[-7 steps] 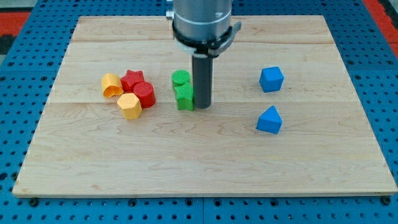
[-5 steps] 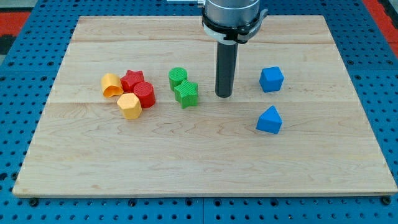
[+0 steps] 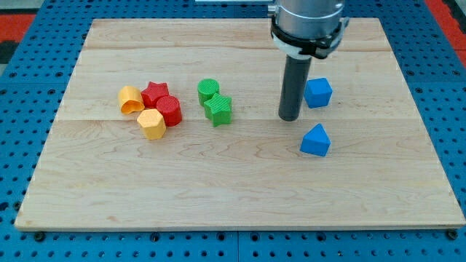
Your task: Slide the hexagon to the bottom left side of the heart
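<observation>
The yellow hexagon lies at the left of the wooden board, touching a red rounded block. The yellow heart is just up and left of the hexagon, beside a red star. My tip rests on the board well to the right of this cluster, between the green star and the blue blocks. It touches no block.
A green cylinder sits against the green star's upper left. A blue cube is just right of the rod, and a blue triangular block lies below and right of my tip.
My tip has moved right, from beside the green star to near the blue cube. The green star and cylinder shifted slightly early on, then stayed still.
</observation>
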Robot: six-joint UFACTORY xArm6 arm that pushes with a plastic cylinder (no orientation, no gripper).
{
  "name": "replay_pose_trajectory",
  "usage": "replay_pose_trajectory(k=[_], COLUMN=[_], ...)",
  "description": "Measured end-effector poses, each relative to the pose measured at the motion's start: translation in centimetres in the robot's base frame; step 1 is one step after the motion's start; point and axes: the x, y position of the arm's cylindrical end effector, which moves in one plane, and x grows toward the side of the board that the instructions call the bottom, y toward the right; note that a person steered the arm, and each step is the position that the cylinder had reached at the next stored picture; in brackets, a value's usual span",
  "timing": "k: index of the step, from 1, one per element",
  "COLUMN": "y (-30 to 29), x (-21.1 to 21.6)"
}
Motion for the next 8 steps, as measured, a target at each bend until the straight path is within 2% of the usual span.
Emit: replay_pose_trajectory(k=[1,2,3,4,8], y=[-7.3,-17.8,-19.5,-13.8,-15.7], x=[7.2,10.9,5.3,4.9,2.2])
